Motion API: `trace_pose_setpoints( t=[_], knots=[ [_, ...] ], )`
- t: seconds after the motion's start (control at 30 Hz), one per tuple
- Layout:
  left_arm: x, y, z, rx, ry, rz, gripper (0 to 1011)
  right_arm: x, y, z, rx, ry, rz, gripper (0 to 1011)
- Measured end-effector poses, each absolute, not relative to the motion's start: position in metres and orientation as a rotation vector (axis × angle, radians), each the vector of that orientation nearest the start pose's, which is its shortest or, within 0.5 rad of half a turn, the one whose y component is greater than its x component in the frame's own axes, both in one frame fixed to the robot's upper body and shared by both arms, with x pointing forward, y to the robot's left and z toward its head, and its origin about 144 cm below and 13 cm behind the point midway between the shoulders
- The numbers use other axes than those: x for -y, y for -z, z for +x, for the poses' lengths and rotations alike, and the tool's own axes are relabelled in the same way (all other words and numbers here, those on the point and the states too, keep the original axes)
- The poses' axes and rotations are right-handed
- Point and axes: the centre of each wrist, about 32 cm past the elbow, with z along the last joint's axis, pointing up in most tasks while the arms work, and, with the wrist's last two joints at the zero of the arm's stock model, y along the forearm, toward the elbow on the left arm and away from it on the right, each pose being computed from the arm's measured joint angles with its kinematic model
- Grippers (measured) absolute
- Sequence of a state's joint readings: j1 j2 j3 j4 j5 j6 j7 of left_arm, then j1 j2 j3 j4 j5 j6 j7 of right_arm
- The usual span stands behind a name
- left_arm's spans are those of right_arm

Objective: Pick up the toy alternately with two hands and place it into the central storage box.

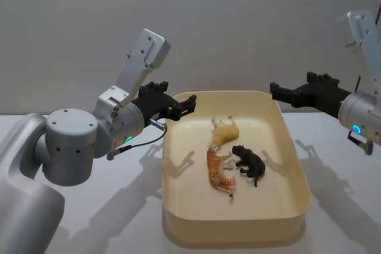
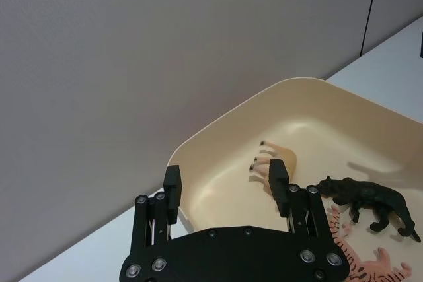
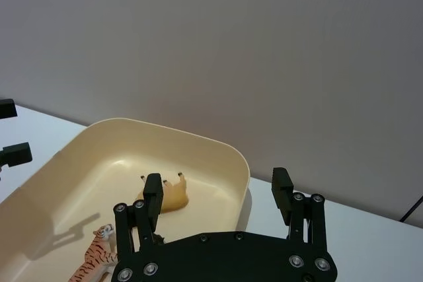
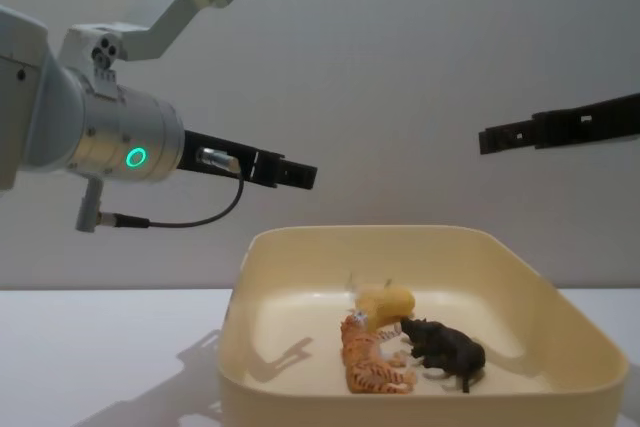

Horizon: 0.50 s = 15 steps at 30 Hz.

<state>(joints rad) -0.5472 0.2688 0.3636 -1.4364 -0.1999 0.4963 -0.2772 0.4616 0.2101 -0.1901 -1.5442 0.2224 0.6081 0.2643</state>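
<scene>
Three toy animals lie inside the large pale cream-yellow plastic tub [image 1: 178, 206], rectangular with rounded corners, which sits on the white worktop [image 1: 339, 165] in front of you. The orange striped plastic tiger [image 1: 219, 172] lies on its side near the tub's middle. The black plastic panther figure [image 1: 250, 163] lies just beside it, toward your right. The tan plastic animal figure [image 1: 225, 129] lies on its back at the far side of the two, legs up, its body close to the tiger's head. In the chest view all three bunch together on the tub floor, tiger [image 4: 372, 357] in front, panther [image 4: 447, 349] to the right, tan figure [image 4: 385, 300] behind.

Your left end effector [image 1: 184, 107], black with flat fingers, hovers above the tub's far left corner. Fingers apart, nothing between them; the left wrist view shows the open gap [image 2: 226, 186] over the tub rim [image 2: 218, 123]. It touches nothing. The left arm [image 1: 89, 135], thick silver-grey and cylindrical with a green ring light, reaches in from the left, forearm roughly level, pointing right toward the tub.

Your right end effector [image 1: 280, 93], also black and flat-fingered, hangs above the tub's far right corner, pointing left. Fingers spread wide and empty in the right wrist view [image 3: 218, 193]. The right arm [image 1: 363, 111] comes in from the right edge.
</scene>
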Motion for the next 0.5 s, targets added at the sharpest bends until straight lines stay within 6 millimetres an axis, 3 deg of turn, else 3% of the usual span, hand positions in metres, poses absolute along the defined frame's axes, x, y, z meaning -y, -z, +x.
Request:
trace_pose_setpoints(
  t=[0.27,0.5],
  knots=[
    [-0.2064,-1.2865,0.5801,0.015,-1.053,0.302,1000,0.2309,-1.298,0.56,-0.125,1.141,-0.206,1003],
    [-0.2058,-1.2863,0.581,0.015,-1.054,0.302,1002,0.2309,-1.298,0.56,-0.125,1.141,-0.206,1003]
  ],
)
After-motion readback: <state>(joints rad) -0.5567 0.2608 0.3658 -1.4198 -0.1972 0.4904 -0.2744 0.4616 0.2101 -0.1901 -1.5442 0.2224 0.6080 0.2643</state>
